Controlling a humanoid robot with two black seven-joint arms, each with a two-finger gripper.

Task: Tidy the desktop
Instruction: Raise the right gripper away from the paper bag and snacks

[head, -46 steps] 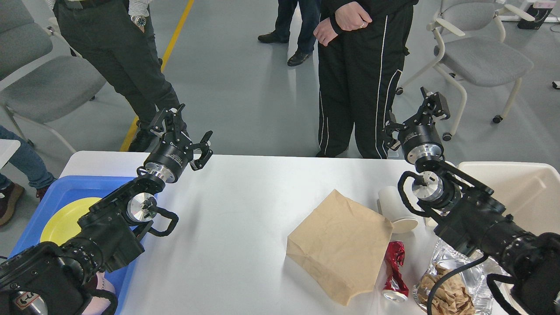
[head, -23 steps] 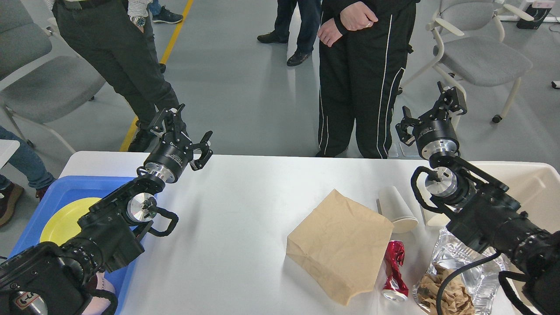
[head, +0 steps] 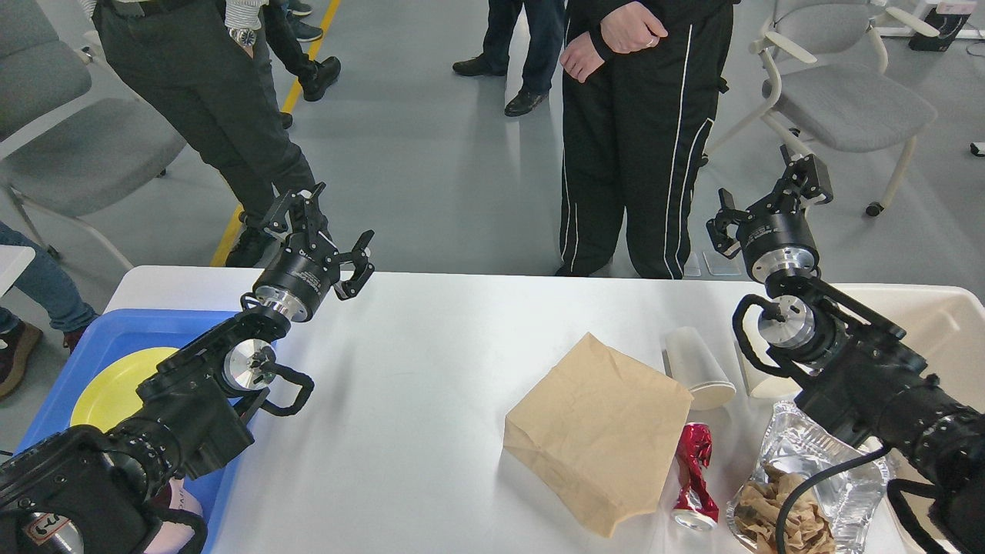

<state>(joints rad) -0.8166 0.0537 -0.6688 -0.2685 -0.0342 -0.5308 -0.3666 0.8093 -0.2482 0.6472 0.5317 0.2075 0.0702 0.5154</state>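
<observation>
The white desktop (head: 415, 385) fills the lower view. On its right part lie a brown paper bag (head: 600, 431), a white paper cup (head: 696, 368) on its side, a crushed red can (head: 695, 475) and a foil tray (head: 816, 485) with crumpled brown paper. My left gripper (head: 323, 231) is open and empty, held above the desktop's far left edge. My right gripper (head: 769, 201) is open and empty, held above the far right edge, beyond the cup.
A blue tray (head: 100, 346) with a yellow plate (head: 115, 385) sits at the left under my left arm. A cream bin (head: 931, 323) stands at the right. People (head: 639, 138) stand just beyond the far edge; chairs (head: 846, 100) are behind.
My right arm has swung to the right and slightly up, away from the cup. The left arm has not moved. A person's foot has come into view at the top left.
</observation>
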